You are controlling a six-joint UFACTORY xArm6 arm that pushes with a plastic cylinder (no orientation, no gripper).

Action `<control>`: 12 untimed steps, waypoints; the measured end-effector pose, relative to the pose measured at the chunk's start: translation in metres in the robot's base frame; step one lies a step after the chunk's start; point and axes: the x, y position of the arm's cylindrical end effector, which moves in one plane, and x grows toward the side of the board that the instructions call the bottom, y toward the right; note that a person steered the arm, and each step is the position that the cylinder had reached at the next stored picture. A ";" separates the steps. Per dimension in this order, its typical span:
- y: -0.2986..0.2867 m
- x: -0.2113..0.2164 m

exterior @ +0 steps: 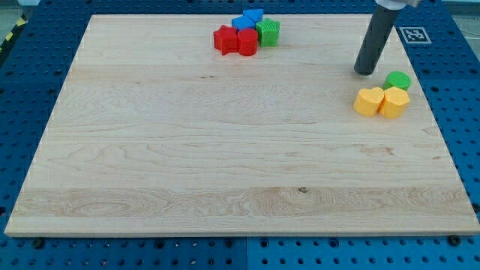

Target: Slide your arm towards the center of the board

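1. The wooden board (225, 150) fills most of the view, pale grain running side to side, lying on a blue perforated table (30, 82) that shows at every edge; the board's middle is bare wood, well apart from my tip
2. My rod (375, 37) comes down from the view's top right, dark and straight, leaning slightly
3. My tip (365, 72) rests on the board near the right edge, just up and to the left of the right-hand cluster and apart from it (I carry no fingers at all, so there is nothing to clench, release or grasp with)
4. A white square marker (415, 34) with a black pattern sits on the table off the board's top right corner
5. Right-hand cluster: a yellow heart-shaped block (368, 101) touches a yellow hexagonal block (395, 102) on its right, and a green round block (398, 80) sits just above the hexagonal one
6. Top cluster, near the board's upper edge, all packed together: a red star-shaped block (223, 39) at the left, a red round-looking block (247, 42) beside it, a green block (268, 31) with a ridged outline at the right, and two blue blocks (248, 19) behind them whose shapes I cannot make out
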 end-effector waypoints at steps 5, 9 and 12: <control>0.001 -0.072; 0.004 -0.061; -0.142 0.007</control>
